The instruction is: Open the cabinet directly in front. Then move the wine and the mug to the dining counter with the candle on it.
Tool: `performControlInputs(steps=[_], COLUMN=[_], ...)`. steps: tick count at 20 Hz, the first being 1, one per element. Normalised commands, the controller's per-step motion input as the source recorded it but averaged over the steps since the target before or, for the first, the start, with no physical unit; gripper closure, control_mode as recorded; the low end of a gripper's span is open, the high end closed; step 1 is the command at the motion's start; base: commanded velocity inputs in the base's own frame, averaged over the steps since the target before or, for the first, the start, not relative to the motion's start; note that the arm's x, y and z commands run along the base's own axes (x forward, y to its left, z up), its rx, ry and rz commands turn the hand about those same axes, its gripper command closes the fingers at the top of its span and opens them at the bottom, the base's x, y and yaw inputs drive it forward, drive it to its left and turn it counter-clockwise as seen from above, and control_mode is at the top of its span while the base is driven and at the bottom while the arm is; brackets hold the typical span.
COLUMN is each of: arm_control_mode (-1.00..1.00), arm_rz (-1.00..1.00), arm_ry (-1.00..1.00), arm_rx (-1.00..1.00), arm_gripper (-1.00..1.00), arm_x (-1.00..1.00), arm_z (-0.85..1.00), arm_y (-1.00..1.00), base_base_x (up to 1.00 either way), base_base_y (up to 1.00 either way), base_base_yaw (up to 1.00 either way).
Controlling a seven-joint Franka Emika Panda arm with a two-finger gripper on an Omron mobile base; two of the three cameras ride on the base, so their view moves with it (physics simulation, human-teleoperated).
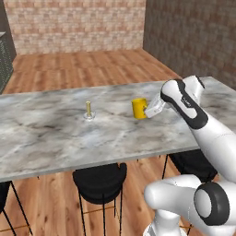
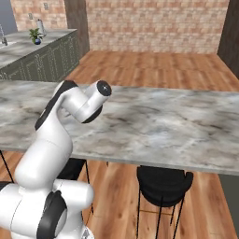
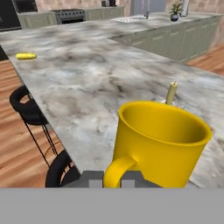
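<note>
Mug: the small yellow-orange mug [image 1: 139, 108] was held upright above the long grey-white veined marble dining counter [image 1: 55, 138], its handle turned toward me; in the hand view it [image 3: 159, 142] sat right at my fingertips, open mouth up.
My jaws: my gripper [image 1: 148, 110] was closed tight, clamped on the mug's handle.
Candle: one thin pale-yellow stick candle [image 1: 88, 109] in a small clear holder stood upright on the same counter, to the left of the mug in the left base view, apart from it with bare marble between. In the hand view it [image 3: 171, 92] rose just behind the mug's far rim.
In the way: nothing lay between the mug and the candle.
Other things: one small yellow object [image 3: 26, 56] lay flat far along the counter, too small for me to tell what it was. One potted green plant [image 2: 35, 35] stood on the marble worktop over the low green cabinets [image 2: 46, 58], well apart from the dining counter.
Stools: round black stools on thin legs stood tucked under the near edge; I counted one full stool [image 1: 100, 180] in the left base view, with others partly hidden.
Count: one mug, one candle.
My arm: it reached forward over the near edge of the counter, elbow raised, wrist bent down and leftward so my hand lay low and nearly level at the mug.
</note>
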Motion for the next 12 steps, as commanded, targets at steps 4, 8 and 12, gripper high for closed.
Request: performControlInputs(steps=[4,8,12], arm_control_mode=[-1.0,-1.0,-1.0], arm_rz=[0.0,0.0,0.0], arm_ry=[-0.12,-0.04,0.0], arm_rx=[0.0,0.0,0.0], arm_gripper=[1.0,1.0,1.0], arm_x=[0.0,0.09,0.16], arm_z=[0.0,0.0,-0.02], arm_y=[0.0,0.08,0.14], base_base_x=[0.0,0.0,0.0], base_base_y=[0.0,0.0,0.0], base_base_yaw=[0.0,0.0,0.0])
